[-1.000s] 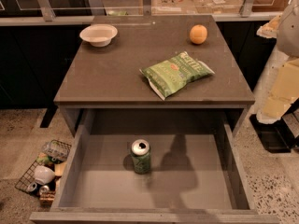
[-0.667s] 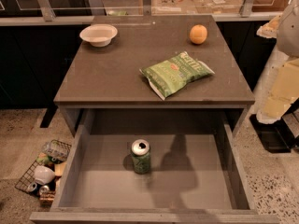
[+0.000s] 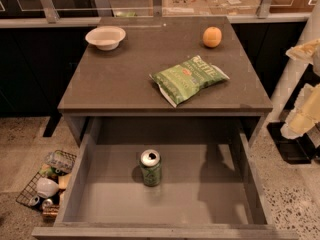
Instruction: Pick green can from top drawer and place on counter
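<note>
The green can (image 3: 150,167) stands upright on the grey floor of the open top drawer (image 3: 80,184), a little left of the middle, with its silver top and pull-tab showing. The counter (image 3: 125,79) is the grey-brown table top above the drawer. My gripper (image 3: 303,118) shows as pale cream parts at the right edge of the view, off the right side of the table, well apart from the can and above floor level. It holds nothing that I can see.
On the counter lie a flat green chip bag (image 3: 189,78), a white bowl (image 3: 105,37) at the back left and an orange (image 3: 212,36) at the back right. A wire basket (image 3: 45,184) of clutter sits on the speckled floor left of the drawer.
</note>
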{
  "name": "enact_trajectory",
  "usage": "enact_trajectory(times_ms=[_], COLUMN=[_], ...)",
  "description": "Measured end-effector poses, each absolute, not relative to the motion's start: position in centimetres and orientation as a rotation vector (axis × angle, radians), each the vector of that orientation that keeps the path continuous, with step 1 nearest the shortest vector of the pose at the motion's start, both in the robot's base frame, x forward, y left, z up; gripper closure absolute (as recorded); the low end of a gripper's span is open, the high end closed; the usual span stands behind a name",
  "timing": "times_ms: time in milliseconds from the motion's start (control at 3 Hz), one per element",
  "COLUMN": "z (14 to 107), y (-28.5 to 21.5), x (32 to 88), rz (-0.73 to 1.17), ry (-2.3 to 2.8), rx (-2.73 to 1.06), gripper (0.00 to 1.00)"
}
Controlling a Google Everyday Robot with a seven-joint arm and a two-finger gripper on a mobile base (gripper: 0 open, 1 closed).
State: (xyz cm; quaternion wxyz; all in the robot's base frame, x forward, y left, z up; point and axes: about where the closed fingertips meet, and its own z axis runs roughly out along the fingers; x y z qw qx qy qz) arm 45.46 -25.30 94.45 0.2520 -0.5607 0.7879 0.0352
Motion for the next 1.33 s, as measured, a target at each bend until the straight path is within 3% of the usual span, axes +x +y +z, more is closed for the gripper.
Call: enact_trajectory(times_ms=[667,1333], z=[89.0,86.1], y=[-28.6,-24.7], x=[44.6,43.8], rz=[0.379,0.535], ry=[1.863,1.564], rx=[-1.356,-1.400], gripper=[0.00,0.00])
